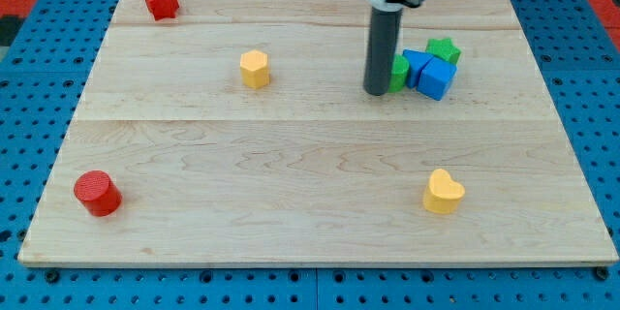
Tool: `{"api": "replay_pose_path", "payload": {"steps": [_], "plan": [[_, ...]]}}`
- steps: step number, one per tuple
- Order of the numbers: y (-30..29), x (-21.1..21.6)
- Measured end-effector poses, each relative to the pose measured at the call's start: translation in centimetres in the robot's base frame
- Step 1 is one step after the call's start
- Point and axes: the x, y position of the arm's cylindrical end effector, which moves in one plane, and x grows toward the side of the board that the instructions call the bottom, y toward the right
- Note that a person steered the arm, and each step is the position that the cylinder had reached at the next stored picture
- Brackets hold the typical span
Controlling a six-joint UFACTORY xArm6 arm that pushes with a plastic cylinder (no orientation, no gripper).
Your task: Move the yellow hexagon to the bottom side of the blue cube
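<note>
The yellow hexagon (255, 68) sits on the wooden board at upper centre-left. The blue cube (437, 78) sits at the upper right in a tight cluster with a second blue block (416, 65), a green star (444, 50) above it and a small green block (399, 73) at its left. My tip (377, 91) rests on the board just left of that cluster, touching or nearly touching the small green block. The tip is far to the right of the yellow hexagon.
A red star (161, 2) lies at the board's top left corner. A red cylinder (97, 194) stands at the lower left. A yellow heart (443, 192) lies at the lower right. A blue pegboard (29, 107) surrounds the board (291, 155).
</note>
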Motion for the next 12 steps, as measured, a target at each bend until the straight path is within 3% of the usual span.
{"api": "replay_pose_path", "payload": {"steps": [2, 4, 5, 8, 11, 12], "plan": [[-4.8, 0.0], [-3.3, -0.5], [-10.4, -0.5], [-13.8, -0.7], [-13.4, -6.6], [-19.0, -6.7]]}}
